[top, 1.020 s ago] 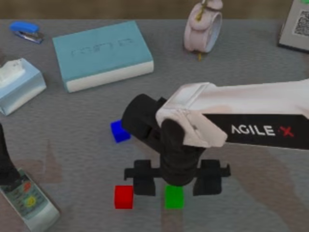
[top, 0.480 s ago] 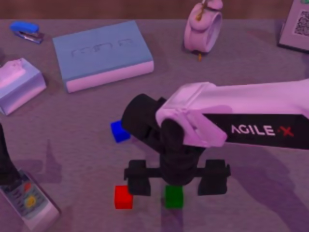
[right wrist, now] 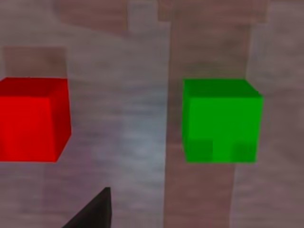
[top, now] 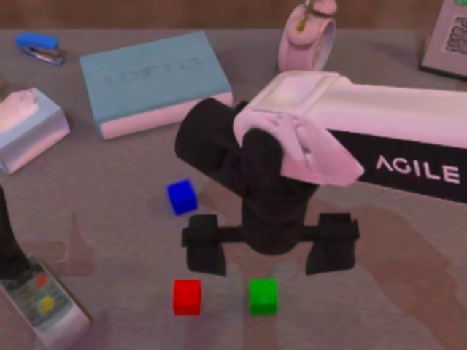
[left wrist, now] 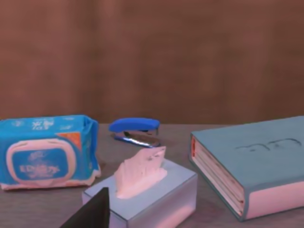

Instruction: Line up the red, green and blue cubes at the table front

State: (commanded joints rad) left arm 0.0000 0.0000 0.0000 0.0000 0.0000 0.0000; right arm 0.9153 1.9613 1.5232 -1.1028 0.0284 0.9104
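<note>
red cube [top: 187, 297]: sits at the table front, about 7 o'clock from the right gripper, free of any grip.
green cube [top: 263, 296]: just right of the red one with a gap between them, at 6 o'clock from the gripper, resting flat and untouched.
blue cube [top: 182, 197]: farther back, at 10 o'clock from the gripper, turned slightly askew and not yet in the row.
right gripper [top: 271, 249]: hangs above the table behind the green cube, fingers spread wide and holding nothing.
left arm: parked at the table's left edge; I cannot tell how its fingers stand.
handling: the cubes look small, rigid and light, with matte faces that should not slip; none seems fragile.
hold: I would pinch the blue cube across two opposite flat sides, wrist turned to match its skew.
table [top: 408, 292]: flat and mottled, so a released cube should stay put.
</note>
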